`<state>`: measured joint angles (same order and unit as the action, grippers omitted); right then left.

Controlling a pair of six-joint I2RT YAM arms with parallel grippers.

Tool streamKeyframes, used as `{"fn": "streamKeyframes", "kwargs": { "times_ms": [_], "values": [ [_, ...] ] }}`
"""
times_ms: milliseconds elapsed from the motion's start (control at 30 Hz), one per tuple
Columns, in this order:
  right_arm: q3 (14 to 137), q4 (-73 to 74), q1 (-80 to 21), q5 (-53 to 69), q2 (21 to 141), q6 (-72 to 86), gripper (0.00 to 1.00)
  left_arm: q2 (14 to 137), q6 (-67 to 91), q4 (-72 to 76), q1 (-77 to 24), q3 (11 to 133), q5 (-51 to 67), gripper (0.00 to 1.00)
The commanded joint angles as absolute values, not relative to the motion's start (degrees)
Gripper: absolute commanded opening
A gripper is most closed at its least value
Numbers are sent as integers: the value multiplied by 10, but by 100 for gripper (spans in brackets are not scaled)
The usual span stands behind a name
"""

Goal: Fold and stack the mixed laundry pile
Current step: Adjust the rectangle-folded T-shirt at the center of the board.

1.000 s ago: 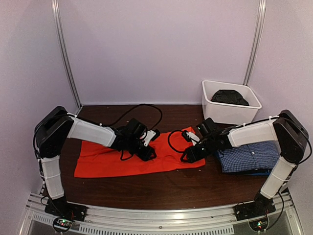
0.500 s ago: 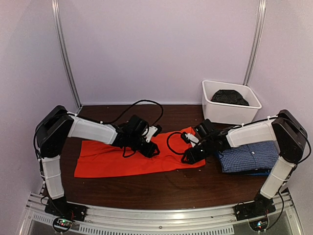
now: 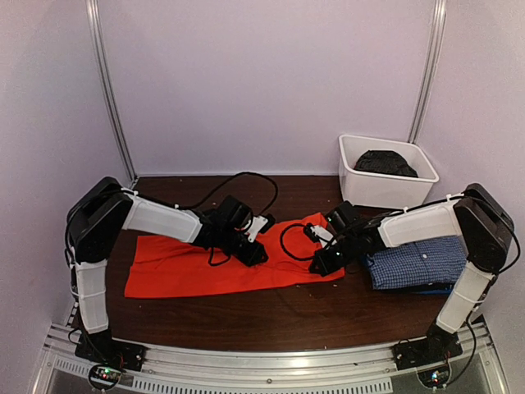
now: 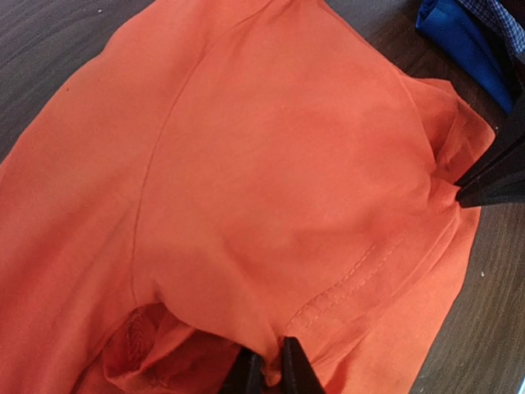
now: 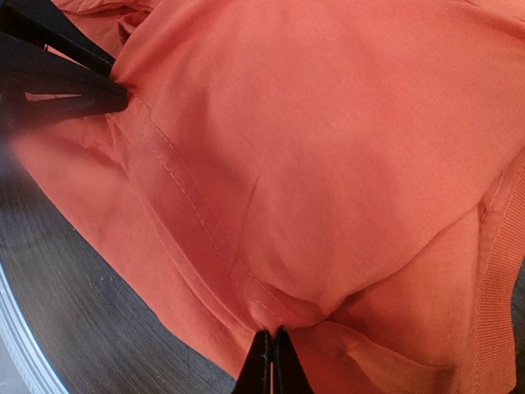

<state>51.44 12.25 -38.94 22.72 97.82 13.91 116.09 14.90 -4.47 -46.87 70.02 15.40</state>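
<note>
A bright orange T-shirt [image 3: 197, 264] lies spread on the dark table, filling the left wrist view [image 4: 271, 164] and the right wrist view [image 5: 328, 139]. My left gripper [image 3: 253, 253] [image 4: 273, 361] is shut on a pinch of the orange cloth near a stitched hem. My right gripper [image 3: 321, 264] [image 5: 271, 353] is shut on a fold of the same shirt at its right end. Each gripper's black fingers show in the other's wrist view. A folded blue-and-white check shirt [image 3: 418, 263] lies on a blue piece at the right. A black garment [image 3: 385, 162] sits in the tub.
A white plastic tub [image 3: 385, 187] stands at the back right. Black cables [image 3: 238, 185] loop over the table behind the grippers. Bare dark wood table [image 3: 271, 316] runs along the front edge. The blue piece [image 4: 459, 41] shows at the top right of the left wrist view.
Both grippers have closed on the orange T-shirt. The left gripper shifted a little to the right and the right gripper stayed almost in place.
</note>
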Motion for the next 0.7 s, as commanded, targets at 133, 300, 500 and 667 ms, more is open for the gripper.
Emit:
{"fn": "streamKeyframes", "kwargs": {
  "times_ms": [133, 300, 500, 667],
  "values": [
    [530, 131, -395, 231, 937, 146, 0, 1138, 155, -35, -468, 711, 163, 0],
    [526, 132, -401, 243, 925, 153, 0, 1114, 159, -57, -460, 713, 163, 0],
    [505, 122, -411, 248, 923, 164, 0, 1102, 149, -89, -450, 714, 165, 0],
    [496, 109, -415, 254, 938, 170, 0, 1126, 142, -100, -448, 718, 174, 0]
  ]
}}
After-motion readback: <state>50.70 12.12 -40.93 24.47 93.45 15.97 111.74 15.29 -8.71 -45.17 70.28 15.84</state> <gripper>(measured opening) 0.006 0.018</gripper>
